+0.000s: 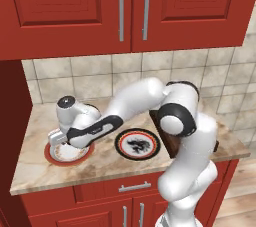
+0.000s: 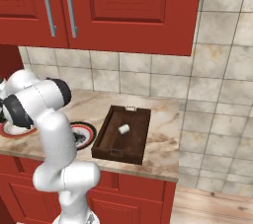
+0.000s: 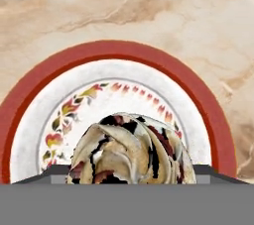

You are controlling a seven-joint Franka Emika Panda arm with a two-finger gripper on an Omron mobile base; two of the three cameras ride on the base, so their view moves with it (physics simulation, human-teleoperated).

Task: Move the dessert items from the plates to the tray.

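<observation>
I see a marble counter (image 1: 100, 163) carrying three things in a row: red-rimmed plate (image 1: 52, 155) at left, black-rimmed plate (image 1: 137, 144) in the middle, dark wooden tray (image 2: 123, 134) at right, near the wall.

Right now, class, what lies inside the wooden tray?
One small white cylinder lies on the floor of the tray. In the left base view the arm covers most of the tray, so nothing inside it can be judged there.
</observation>
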